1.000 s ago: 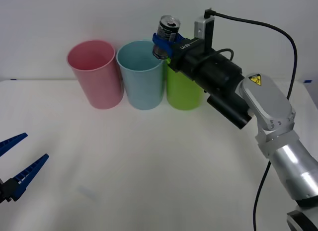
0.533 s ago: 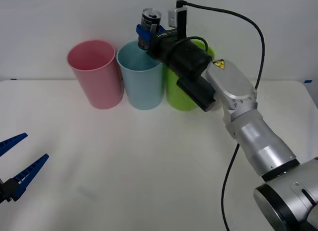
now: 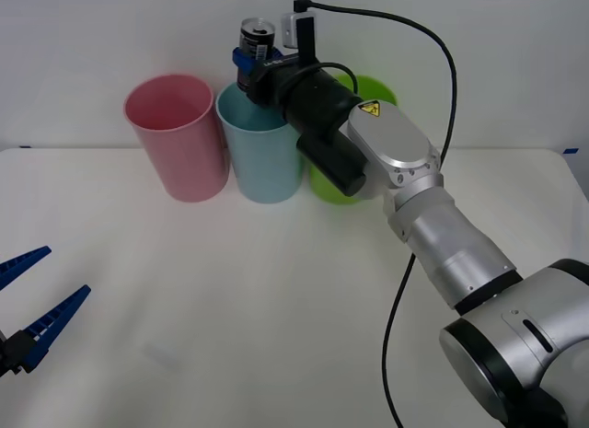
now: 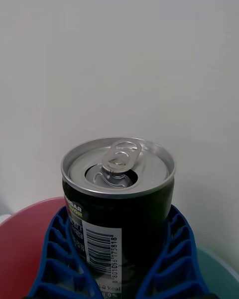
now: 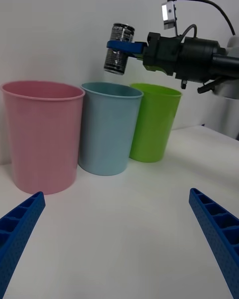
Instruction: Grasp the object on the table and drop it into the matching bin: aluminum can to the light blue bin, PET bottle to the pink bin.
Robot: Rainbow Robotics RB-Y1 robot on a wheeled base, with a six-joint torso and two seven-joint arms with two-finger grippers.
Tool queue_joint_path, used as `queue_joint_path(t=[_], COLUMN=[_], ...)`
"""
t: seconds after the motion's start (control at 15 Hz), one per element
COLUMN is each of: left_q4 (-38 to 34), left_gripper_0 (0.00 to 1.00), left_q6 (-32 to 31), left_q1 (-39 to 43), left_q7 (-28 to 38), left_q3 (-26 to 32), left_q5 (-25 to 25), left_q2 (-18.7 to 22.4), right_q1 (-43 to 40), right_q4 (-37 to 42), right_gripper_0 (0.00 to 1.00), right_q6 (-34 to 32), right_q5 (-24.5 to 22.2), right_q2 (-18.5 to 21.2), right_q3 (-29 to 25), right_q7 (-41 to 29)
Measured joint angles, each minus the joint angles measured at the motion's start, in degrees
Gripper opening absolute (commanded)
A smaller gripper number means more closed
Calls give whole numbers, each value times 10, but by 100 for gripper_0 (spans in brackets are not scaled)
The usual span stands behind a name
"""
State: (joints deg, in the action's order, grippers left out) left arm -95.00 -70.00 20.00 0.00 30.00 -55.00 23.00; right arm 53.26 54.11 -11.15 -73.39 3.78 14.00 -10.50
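Right gripper (image 3: 247, 63) closed around the aluminum can (image 3: 255, 44), held upright, long axis vertical, above the light blue bin (image 3: 262, 152), toward its 11 o'clock rim. Pink bin (image 3: 177, 138) just at 9 o'clock. Left gripper (image 3: 32, 308) open, empty, parked well above the table (image 3: 276, 308).

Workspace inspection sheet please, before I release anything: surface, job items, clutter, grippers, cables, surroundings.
Surface: white table, bare in front of the bins.
Job's things: aluminum can upright, held in the air above the light blue bin; pink bin beside it, upright.
Clutter: lime green bin on the blue bin's other side.
Grippers: right gripper shut on the can, its blue fingers at both sides; left gripper open, well above the table's near left edge.
Cables: black cable loops from the right wrist camera down past the arm.
Surroundings: plain white wall behind.
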Motion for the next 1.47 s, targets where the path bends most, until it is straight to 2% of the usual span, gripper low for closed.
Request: queue_joint_path(t=[0.07,0.13,0.2,0.8,0.93,1.07,1.27,1.47], left_q4=[0,0,0,0,0,0,0,0], left_gripper_0=[100,100,100,100,100,100,100,100], left_q6=[0,0,0,0,0,0,0,0], left_q1=[0,0,0,0,0,0,0,0], left_q7=[0,0,0,0,0,0,0,0], left_q3=[0,0,0,0,0,0,0,0], left_q5=[0,0,0,0,0,0,0,0], left_q2=[0,0,0,0,0,0,0,0], right_q1=[0,0,0,-7,-28,-62,-117,-191], right_q4=[0,0,0,2,30,83,173,271], right_gripper_0=[1,35,100,100,100,100,100,100], right_q6=[0,-1,-1,-17,-30,-37,-38,-39], right_q5=[0,0,0,0,2,9,40,50], right_q2=[0,-1,0,12,23,48,102,157], right_q3=[0,1,0,0,0,16,54,72], right_q7=[2,4,7,20,18,13,6,1])
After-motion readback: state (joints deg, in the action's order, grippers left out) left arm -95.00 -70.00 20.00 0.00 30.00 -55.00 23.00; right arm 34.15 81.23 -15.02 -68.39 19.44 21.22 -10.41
